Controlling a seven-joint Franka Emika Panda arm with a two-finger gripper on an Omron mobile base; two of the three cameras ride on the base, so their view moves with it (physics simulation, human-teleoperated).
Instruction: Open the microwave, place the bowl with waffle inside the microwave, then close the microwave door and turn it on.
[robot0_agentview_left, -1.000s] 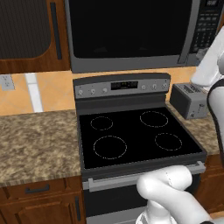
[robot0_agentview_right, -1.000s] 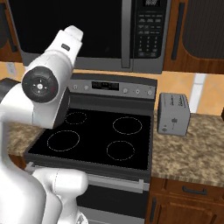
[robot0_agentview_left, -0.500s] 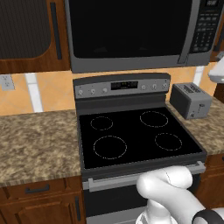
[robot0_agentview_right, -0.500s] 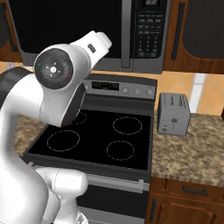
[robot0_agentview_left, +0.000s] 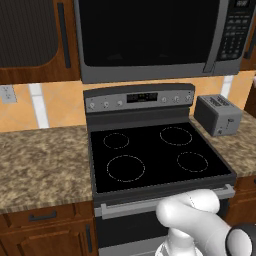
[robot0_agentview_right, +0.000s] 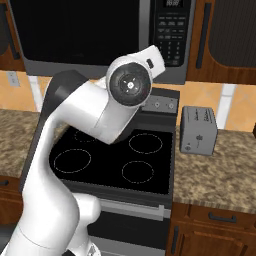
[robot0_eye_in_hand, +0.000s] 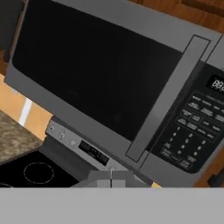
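The microwave (robot0_agentview_left: 155, 37) is hanging wide and dark-grey above the level of the fingers, its steel frame running around a black glass front. The microwave door (robot0_eye_in_hand: 94, 70) is sitting shut — flush with the body, no gap showing along its edge — and in the hand view it is tilting across the picture, up and ahead of the fingers. A long grey handle bar (robot0_eye_in_hand: 168, 98) is running down the door's right side. Beside that bar the black keypad panel (robot0_eye_in_hand: 192, 127) is showing rows of small buttons under a small lit display, off to the fingers' right.
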